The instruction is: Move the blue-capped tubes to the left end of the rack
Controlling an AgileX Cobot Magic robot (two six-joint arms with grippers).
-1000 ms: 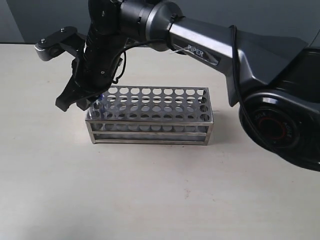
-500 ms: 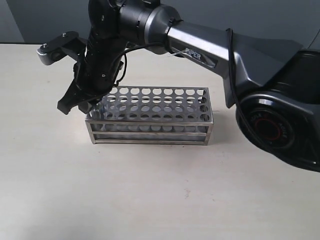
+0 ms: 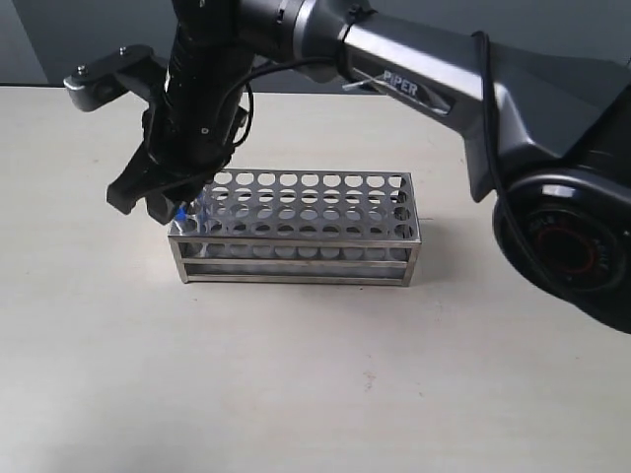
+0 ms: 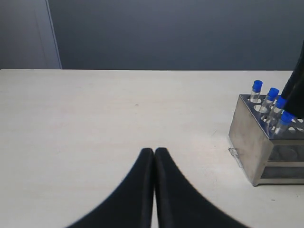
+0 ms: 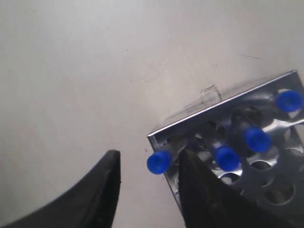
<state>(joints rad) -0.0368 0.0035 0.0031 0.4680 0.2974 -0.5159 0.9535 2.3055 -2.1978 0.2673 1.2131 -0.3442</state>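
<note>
The rack (image 3: 296, 236) stands near the middle of the exterior view, on the bench (image 3: 296, 394). The four blue-capped tubes (image 4: 273, 93) sit in holes at its left end. The right tool (image 5: 148, 159) hangs over this end, released, with one tilted tube's cap between its fingers. The left tool (image 4: 154, 152) is clenched on nothing.

Blue-capped tubes (image 4: 272, 93): four, counted in both wrist views. In exterior view only one blue cap shows, centre-left of frame; other three hidden behind arm.
Rack (image 3: 296, 279): one, centre of exterior frame. Hole rows across its top plate: four.
Grippers: two, namely right gripper (image 3: 138, 207) and left gripper (image 4: 154, 152).
Arms in exterior frame: one.
Table (image 3: 296, 394): one.
</note>
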